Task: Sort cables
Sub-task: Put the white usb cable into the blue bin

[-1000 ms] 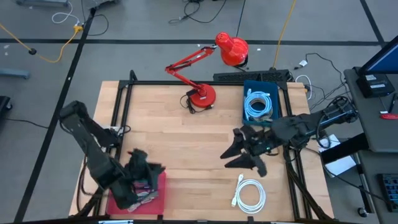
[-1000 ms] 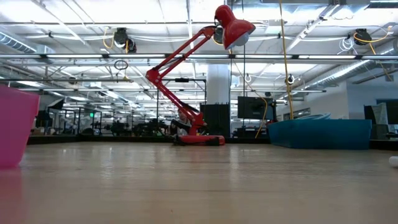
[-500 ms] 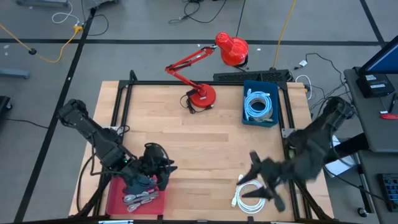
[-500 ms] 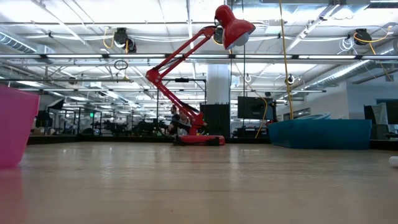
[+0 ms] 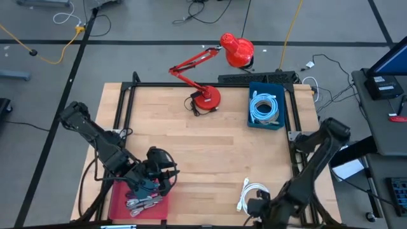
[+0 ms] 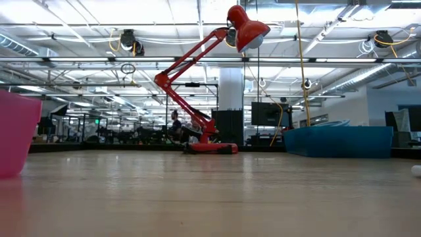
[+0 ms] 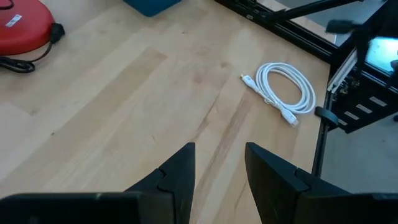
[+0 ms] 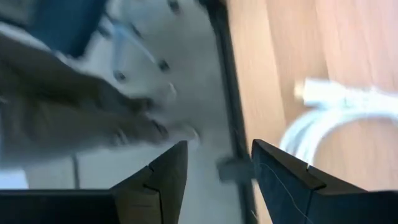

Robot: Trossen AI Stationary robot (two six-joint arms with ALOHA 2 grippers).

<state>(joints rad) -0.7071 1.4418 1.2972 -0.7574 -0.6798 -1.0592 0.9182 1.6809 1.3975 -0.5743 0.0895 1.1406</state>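
Light wooden bench (image 5: 191,146) with black frame
- Coiled white cable (image 5: 254,196): flat on the bench near its front right corner, just beside the right tool (image 5: 259,208), which hangs at the front edge; in the right wrist view the coil (image 8: 339,112) lies ahead of the parted, empty fingers (image 8: 280,171)
- Coiled light-blue cable (image 5: 264,107): inside the dark blue bin (image 5: 251,114) at the back right
- Bundled grey cables (image 5: 141,203): in the pink tray (image 5: 117,202) at the front left corner
- Left tool (image 5: 154,181): over the pink tray's inner edge, released, fingers (image 7: 177,171) apart, nothing held; white coil (image 7: 283,93) well apart from it
- Red desk lamp (image 5: 210,95): at the back centre
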